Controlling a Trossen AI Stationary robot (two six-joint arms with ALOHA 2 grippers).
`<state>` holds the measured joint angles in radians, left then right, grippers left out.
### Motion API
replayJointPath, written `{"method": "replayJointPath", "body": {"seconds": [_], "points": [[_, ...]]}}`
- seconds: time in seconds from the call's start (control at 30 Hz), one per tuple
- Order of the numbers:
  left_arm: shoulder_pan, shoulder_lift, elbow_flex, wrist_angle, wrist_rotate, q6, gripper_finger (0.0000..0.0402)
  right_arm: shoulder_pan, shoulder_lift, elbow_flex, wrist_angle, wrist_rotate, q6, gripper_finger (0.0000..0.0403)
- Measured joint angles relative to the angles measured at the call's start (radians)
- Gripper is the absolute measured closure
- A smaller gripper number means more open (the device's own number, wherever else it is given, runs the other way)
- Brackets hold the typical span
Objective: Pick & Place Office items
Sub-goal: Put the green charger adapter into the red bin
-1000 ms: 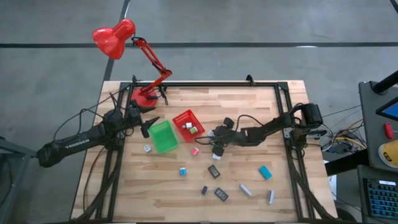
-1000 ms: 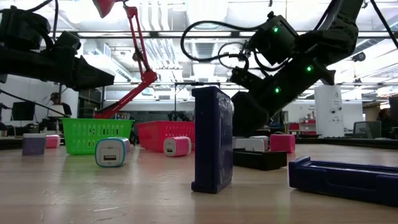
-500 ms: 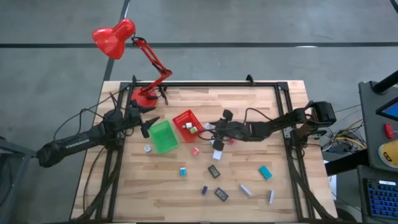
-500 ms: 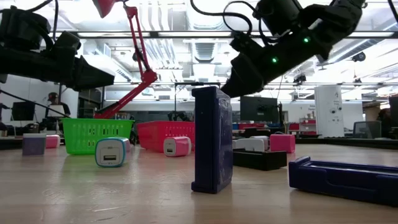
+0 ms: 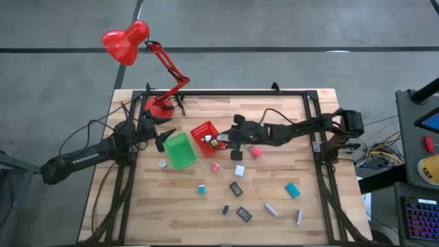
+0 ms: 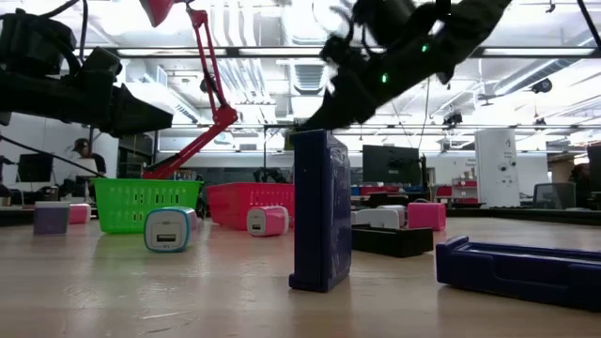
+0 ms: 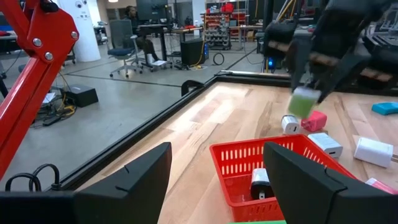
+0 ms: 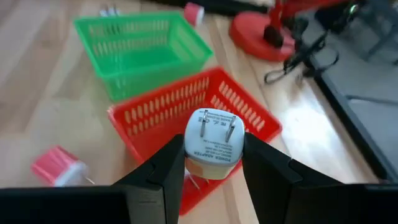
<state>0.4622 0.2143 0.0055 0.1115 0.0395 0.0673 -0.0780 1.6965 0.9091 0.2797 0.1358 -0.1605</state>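
The right pincer (image 5: 223, 142) rose off the counter (image 5: 274, 116) and travelled toward ten o'clock, ending over the red bin (image 5: 203, 130)'s edge. It carried a plug adapter (image 8: 211, 144), pinched between its fingers, prongs facing the wrist camera.

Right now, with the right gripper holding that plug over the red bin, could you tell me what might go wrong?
The right gripper pinches the plug adapter only by its sides, so it might slip early. It hangs near the red bin edge, so a release could miss or bounce out. The green bin sits close beside it.
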Motion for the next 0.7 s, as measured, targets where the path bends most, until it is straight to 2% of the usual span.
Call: {"method": "replayJointPath", "body": {"seconds": [0.17,0.3,0.6,0.7], "points": [[0.000,0.003,0.000,-0.007,-0.001,0.000,0.0145,-0.037,0.102,0.070,0.010,-0.077,0.000,0.0268],[0.000,0.010,0.000,-0.015,-0.003,0.000,0.0145,-0.048,0.159,0.116,0.007,-0.090,-0.013,0.0268],[0.000,0.026,0.000,-0.022,-0.007,0.000,0.0145,-0.049,0.281,0.319,-0.309,-0.116,-0.017,0.0268],[0.000,0.028,0.000,-0.022,-0.007,0.000,0.0145,-0.049,0.315,0.385,-0.363,-0.124,-0.020,0.0268]]}}
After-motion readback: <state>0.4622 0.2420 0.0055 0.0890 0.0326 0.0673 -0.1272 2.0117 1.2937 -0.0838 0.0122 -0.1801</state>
